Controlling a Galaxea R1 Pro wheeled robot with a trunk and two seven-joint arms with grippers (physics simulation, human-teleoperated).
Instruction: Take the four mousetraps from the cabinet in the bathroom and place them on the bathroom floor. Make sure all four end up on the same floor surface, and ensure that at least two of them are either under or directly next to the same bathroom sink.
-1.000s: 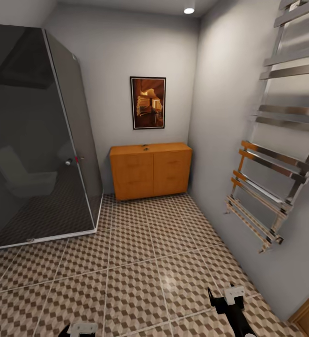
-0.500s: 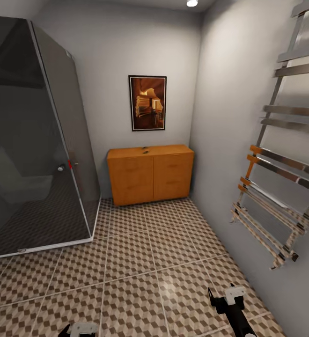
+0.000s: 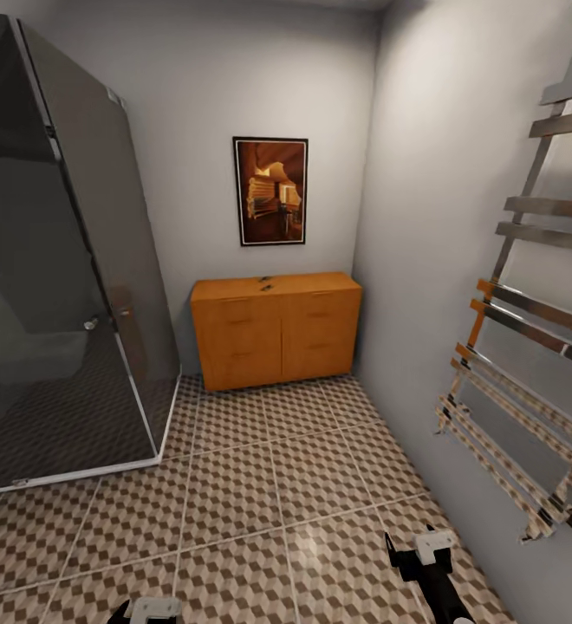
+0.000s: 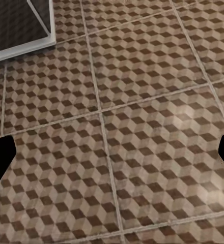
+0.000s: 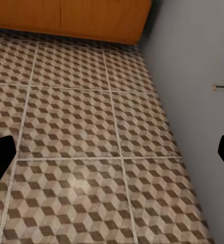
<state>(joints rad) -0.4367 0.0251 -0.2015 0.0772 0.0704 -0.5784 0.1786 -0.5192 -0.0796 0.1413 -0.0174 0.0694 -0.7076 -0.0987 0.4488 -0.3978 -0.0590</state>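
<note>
The orange-brown cabinet [image 3: 276,329] stands against the far wall, its drawers closed; its lower front [image 5: 66,18] also shows in the right wrist view. Small dark items [image 3: 264,282] lie on its top, too small to tell whether they are mousetraps. Cube-patterned bathroom floor [image 3: 269,485] stretches from me to the cabinet. My left gripper [image 3: 150,609] hangs low at the near edge, open over bare tiles [image 4: 112,152]. My right gripper [image 3: 419,555] is open too, above the floor [image 5: 112,157] beside the right wall. The sink is out of view.
A dark glass shower enclosure [image 3: 52,286] takes up the left side, its white base rail [image 3: 87,472] running along the floor. A chrome towel rail [image 3: 529,347] juts from the grey right wall. A framed picture [image 3: 270,191] hangs above the cabinet.
The whole view has advanced toward the cabinet, which looks slightly larger and nearer. The shower and towel rail have slid outward in the picture. Both grippers keep their pose.
</note>
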